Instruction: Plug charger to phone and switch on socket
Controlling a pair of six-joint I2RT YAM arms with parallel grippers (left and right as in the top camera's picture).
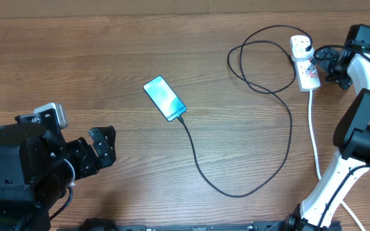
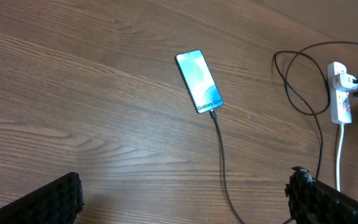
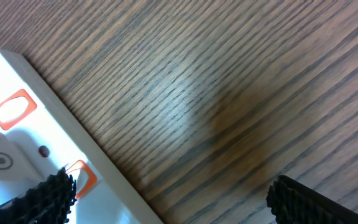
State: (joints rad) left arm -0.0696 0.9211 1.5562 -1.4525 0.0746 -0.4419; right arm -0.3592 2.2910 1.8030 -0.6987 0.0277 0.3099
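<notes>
The phone (image 1: 165, 98) lies face up in the middle of the table, its teal screen lit; it also shows in the left wrist view (image 2: 199, 81). The black charger cable (image 1: 262, 176) runs from the phone's lower edge, loops right and up to the white socket strip (image 1: 304, 64) at the far right, where a plug sits in it. The connector tip is at the phone's port (image 2: 214, 114). My left gripper (image 1: 103, 146) is open and empty, high over the table at the left. My right gripper (image 1: 323, 61) is open, right over the socket strip (image 3: 17, 143), one finger above an orange-red switch (image 3: 79, 177).
The strip's thick white cord (image 1: 313, 128) runs down the right side toward the right arm's base. The bare wooden tabletop (image 1: 76, 64) lies between the left gripper and the phone.
</notes>
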